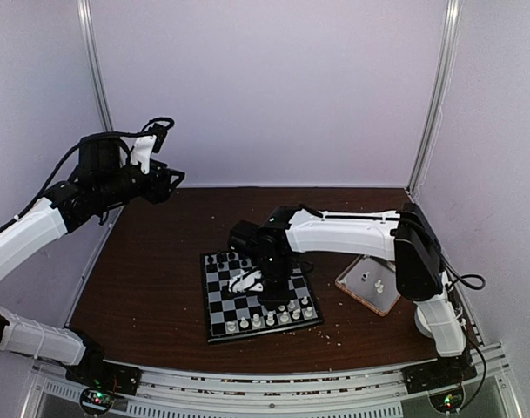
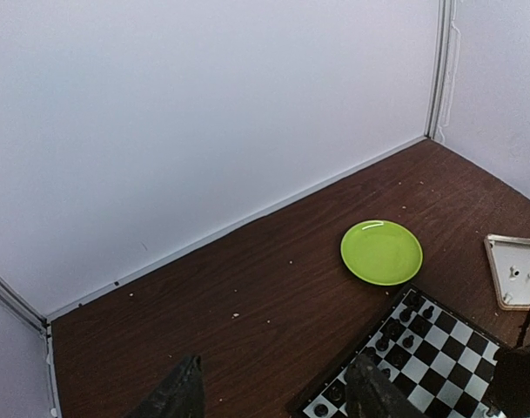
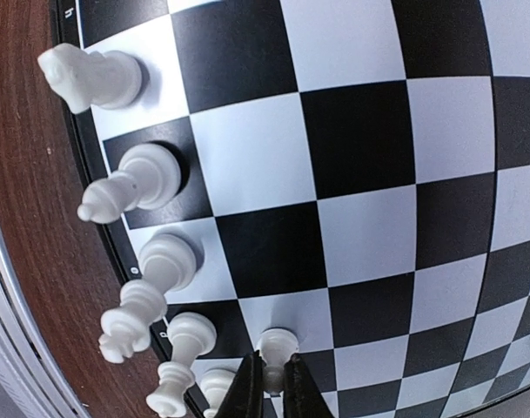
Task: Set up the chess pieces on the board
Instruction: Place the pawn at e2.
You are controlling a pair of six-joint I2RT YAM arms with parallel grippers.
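Right end effector (image 3: 272, 373) opening around pawn (image 3: 278, 340)

Counting one board (image 1: 221, 300) of black and pale checks; counting one green plate (image 2: 382, 252); counting one clear tray (image 1: 358, 297), and at least three white chess pieces (image 1: 379, 285) sitting in it; tallying, in the right wrist view, six white ones standing on the board, among them one knight (image 3: 90, 77), one bishop (image 3: 130, 185) and one pawn (image 3: 276, 341); getting no sure total of them from the top view; finding the black chessmen (image 2: 393, 329) too small and crowded for counting surely.
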